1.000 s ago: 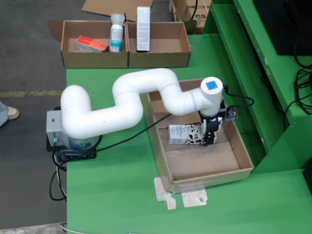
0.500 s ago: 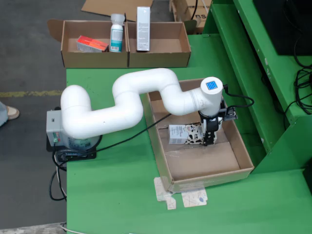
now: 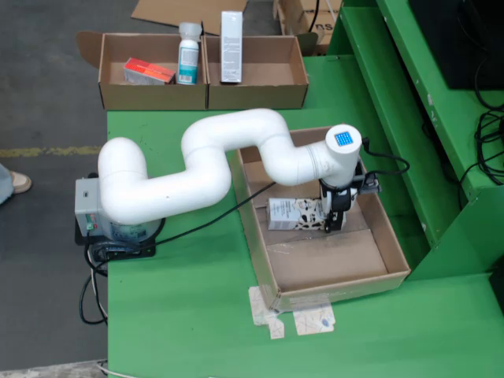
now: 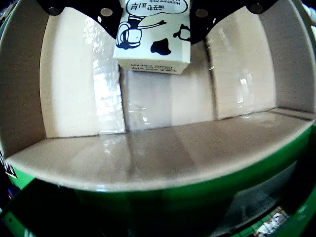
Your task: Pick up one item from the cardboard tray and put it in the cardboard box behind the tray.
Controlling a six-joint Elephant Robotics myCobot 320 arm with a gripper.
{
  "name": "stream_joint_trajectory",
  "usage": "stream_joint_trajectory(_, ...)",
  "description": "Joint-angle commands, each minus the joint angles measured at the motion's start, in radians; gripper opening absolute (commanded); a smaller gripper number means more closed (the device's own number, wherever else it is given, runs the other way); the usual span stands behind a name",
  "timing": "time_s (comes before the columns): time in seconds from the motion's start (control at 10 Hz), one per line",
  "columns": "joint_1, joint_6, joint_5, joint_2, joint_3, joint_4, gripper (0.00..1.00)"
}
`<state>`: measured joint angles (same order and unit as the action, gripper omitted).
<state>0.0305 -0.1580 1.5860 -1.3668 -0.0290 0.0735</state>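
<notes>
A white carton with black cow patches [image 3: 293,214] lies lengthwise in the open cardboard tray [image 3: 343,283] on the green table. My gripper [image 3: 334,219] is at the carton's right end, pointing down into the tray. In the gripper view the carton [image 4: 153,37] sits between the black fingers [image 4: 198,17] at the top edge, with its printed end toward the camera, and the jaws look shut on it. I cannot tell whether it is off the tray floor. The tray's near wall [image 4: 148,165] runs below. Two cardboard boxes [image 3: 256,93] stand behind the tray.
The left back box holds a red packet [image 3: 148,71] and a white bottle [image 3: 188,53]; the right one holds a tall white carton [image 3: 231,47]. Tape patches [image 3: 295,319] lie in front of the tray. A green frame [image 3: 409,102] rises at right. A black cable [image 3: 213,220] crosses the table.
</notes>
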Motion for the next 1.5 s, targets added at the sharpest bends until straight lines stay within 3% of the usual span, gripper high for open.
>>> stream_joint_trajectory(0.0,0.005,0.017,0.035,0.168,0.029,-0.224,0.0)
stream_joint_trajectory(0.6,0.016,0.053,0.081,0.335,0.029,-0.478,0.0)
stream_joint_trajectory(1.4,0.029,0.054,0.085,0.45,0.029,-0.42,0.0)
